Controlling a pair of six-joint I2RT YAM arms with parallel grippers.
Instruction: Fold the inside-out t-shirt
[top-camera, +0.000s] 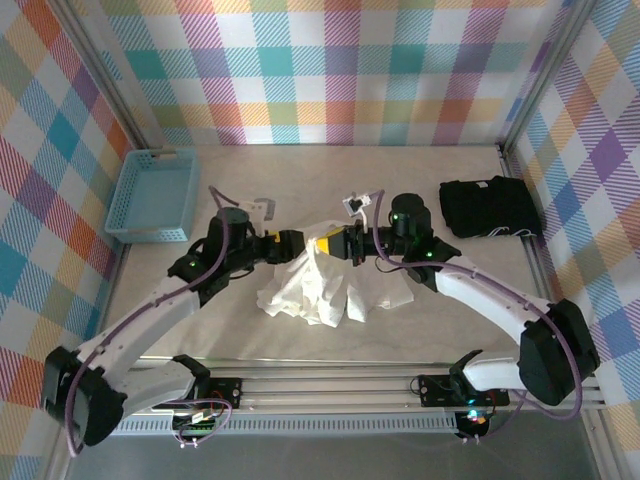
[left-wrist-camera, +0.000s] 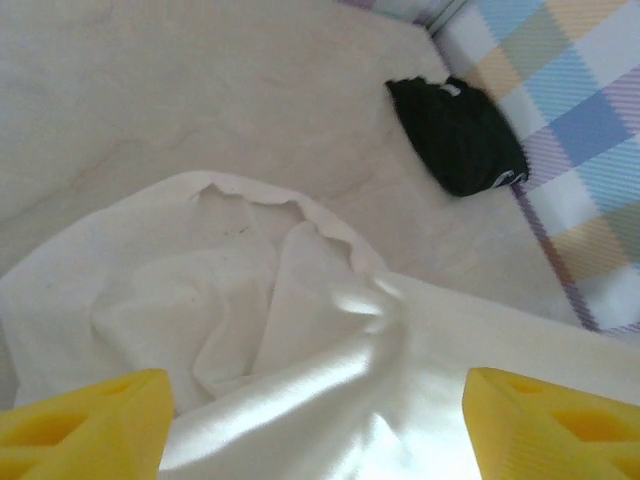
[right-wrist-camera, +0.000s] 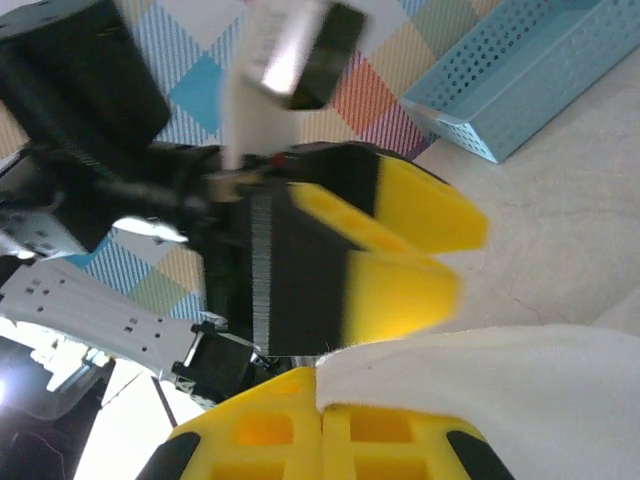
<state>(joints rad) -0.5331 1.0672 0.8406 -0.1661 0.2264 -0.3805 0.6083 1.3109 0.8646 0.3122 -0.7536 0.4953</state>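
While t-shirt (top-camera: 310, 285) drapes, black garment (top-camera: 490, 207) seems folded

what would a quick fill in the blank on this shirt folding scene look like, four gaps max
1. The crumpled white thin-fabric t-shirt hangs from the right pincer, which is ___ on it.
2. The left pincer stands ___, its yellow fingers wide apart over the cloth.
3. The folded fabric garment by the table's right edge is ___ in colour.
4. In the top view, the blue perforated plastic basket sits at the table's far ___ corner.

Missing words: shut; open; black; left
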